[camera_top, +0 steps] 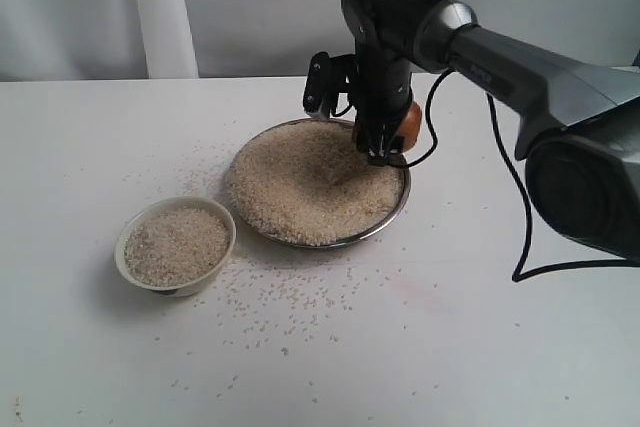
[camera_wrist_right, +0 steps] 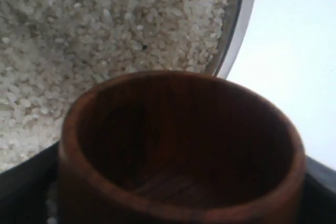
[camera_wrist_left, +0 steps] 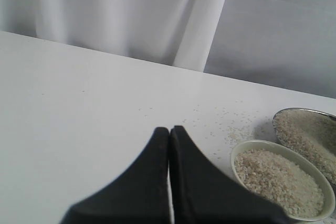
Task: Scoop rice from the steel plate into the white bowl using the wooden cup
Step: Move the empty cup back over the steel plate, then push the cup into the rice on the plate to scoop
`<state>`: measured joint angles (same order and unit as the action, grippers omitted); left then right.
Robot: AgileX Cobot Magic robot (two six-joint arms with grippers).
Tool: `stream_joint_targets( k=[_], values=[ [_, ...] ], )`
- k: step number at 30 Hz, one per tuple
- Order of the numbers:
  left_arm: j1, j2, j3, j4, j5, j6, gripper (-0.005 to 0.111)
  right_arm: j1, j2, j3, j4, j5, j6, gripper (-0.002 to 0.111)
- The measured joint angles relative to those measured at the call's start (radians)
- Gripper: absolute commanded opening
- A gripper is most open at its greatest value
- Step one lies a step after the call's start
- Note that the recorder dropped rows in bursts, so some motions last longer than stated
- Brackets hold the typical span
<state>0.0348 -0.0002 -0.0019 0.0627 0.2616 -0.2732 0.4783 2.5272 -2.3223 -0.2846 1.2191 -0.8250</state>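
We see the steel plate (camera_top: 330,243) near the middle of the table (camera_top: 500,347), heaped almost to its rim with rice (camera_top: 300,187). At about 8 o'clock from the plate, just beside it but not touching, stands the white bowl (camera_top: 121,247), upright and filled close to its brim with more rice. Scattered grains (camera_top: 290,307) lie on the table, thickest at 6 o'clock from the plate and thinner around 10 o'clock.

The right arm reaches in from 3 o'clock and bends down over the plate. Its right pincer (camera_top: 383,147) is clamped on the wooden cup (camera_top: 408,125), which hangs over the plate's edge at about 2 o'clock. In the right wrist view the cup (camera_wrist_right: 181,145) fills the foreground between two black fingers (camera_wrist_right: 18,182), its mouth tipped toward the camera, and we see bare dark wood on its inner wall and floor. Beyond its lip lie the heap of rice and the bright curve of the plate's rim. We cannot tell whether the cup touches the grains. A black cable (camera_top: 520,217) loops down from the arm to the table.

The left pincer (camera_wrist_left: 169,128) shows only in its own wrist view: its two dark fingers are pressed together with nothing between them, poised over bare table, well apart from the bowl and plate. A pale curtain (camera_wrist_left: 131,14) hangs behind the table.
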Motion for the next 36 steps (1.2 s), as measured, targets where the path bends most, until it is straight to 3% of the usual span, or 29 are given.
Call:
stream_joint_targets(
  k=[23, 36],
  values=[
    [0.0, 0.0, 0.0, 0.0, 0.0, 0.0, 0.0, 0.109, 0.097, -0.022, -0.152, -0.004, -0.008, 0.0],
    [0.0, 0.0, 0.0, 0.0, 0.0, 0.0, 0.0, 0.148, 0.104, -0.024, -0.146, -0.121, -0.015, 0.0]
  ],
)
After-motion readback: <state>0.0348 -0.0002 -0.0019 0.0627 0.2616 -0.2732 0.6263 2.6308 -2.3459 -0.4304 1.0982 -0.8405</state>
